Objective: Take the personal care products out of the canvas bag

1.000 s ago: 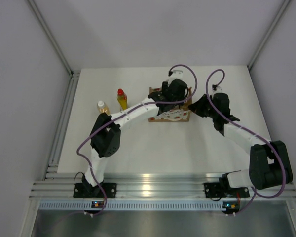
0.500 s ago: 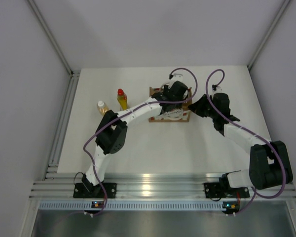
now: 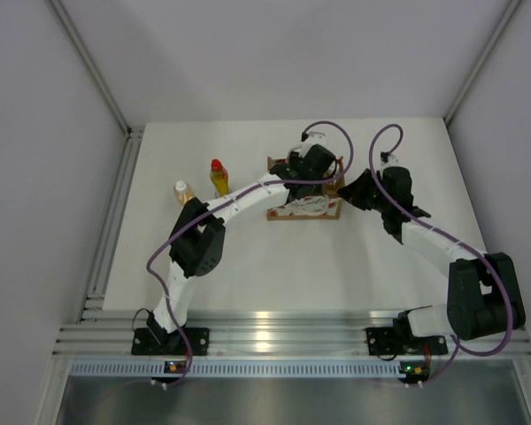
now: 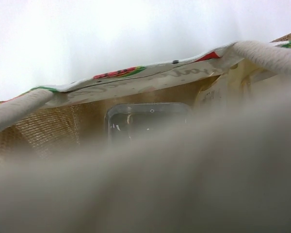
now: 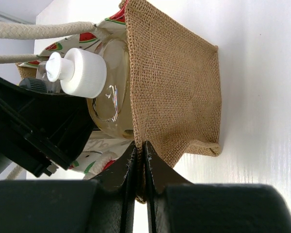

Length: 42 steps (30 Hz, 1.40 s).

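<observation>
My left hand (image 3: 311, 165) had edged slightly within the mouth of the canvas bag (image 3: 305, 209) as its elbow swung inward; cloth hid its fingers, so I could not tell their gap or hold; a clear bottle (image 4: 146, 121) lay just ahead, so I judged a pick near; my right hand (image 5: 140, 146), at the bag's three o'clock, was closed tight on the burlap rim; a white-capped amber bottle (image 5: 111, 99) stood inside; a yellow bottle (image 3: 219, 178) and a second amber bottle (image 3: 183, 191) stood on the surface (image 3: 248, 257) at nine o'clock.

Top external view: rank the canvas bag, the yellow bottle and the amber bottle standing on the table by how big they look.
1. canvas bag, largest even though partly covered.
2. yellow bottle.
3. amber bottle, only slightly smaller, so it's a close call.
</observation>
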Each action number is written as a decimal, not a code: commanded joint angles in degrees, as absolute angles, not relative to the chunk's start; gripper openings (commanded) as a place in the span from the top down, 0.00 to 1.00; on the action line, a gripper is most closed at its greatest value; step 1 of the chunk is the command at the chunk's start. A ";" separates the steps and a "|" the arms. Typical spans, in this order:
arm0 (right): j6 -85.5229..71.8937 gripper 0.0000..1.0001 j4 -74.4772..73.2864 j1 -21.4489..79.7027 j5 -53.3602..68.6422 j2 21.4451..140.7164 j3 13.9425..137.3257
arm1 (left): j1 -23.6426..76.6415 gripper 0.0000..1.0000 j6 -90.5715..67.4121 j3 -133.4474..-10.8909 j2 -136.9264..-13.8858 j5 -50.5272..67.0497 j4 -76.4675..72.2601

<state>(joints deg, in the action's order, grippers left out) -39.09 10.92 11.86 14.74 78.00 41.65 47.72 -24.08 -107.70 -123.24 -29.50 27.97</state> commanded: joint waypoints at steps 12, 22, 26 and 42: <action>-37.53 0.92 6.50 11.60 14.06 77.08 43.86 | 47.46 1.00 -21.71 -112.76 -109.87 -31.47 24.87; -38.06 0.92 6.33 11.60 13.62 77.34 44.47 | 47.46 1.00 -19.69 -112.50 -101.08 -30.06 25.05; -38.06 0.92 6.24 11.60 13.45 77.69 44.65 | 47.46 1.00 -18.99 -110.92 -95.99 -30.58 25.05; -37.35 0.92 6.06 11.60 13.01 77.87 44.47 | 47.46 1.00 -21.17 -101.00 -76.74 -36.56 34.80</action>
